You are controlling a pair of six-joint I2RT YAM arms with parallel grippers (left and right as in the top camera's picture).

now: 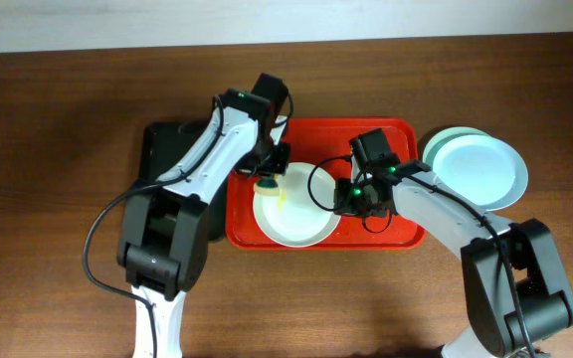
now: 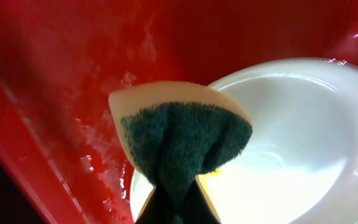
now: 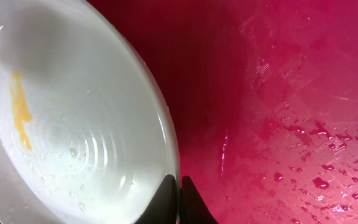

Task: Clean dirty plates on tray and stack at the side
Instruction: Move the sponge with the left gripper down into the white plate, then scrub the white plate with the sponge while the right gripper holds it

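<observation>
White plate (image 1: 291,211) sits mid-frame in the red tray (image 1: 316,134). Left gripper (image 1: 268,179) grips the sponge (image 2: 185,134) over its upper-left rim. The yellow smear (image 3: 20,109) lies just lower right, so that arm's nearest. Right gripper (image 3: 179,199) pinches the plate's right rim.

We see a dark brown wooden table (image 1: 58,149), its grain running left to right. The red tray (image 1: 316,139) lies on it near the middle. Just left of the red tray lies a black tray (image 1: 167,144); an arm hides whether the two touch. Just right of the red tray, beside its far right corner, two pale plates (image 1: 477,169) rest stacked on the wood. The lower plate peeks out on the side toward the red tray.
</observation>
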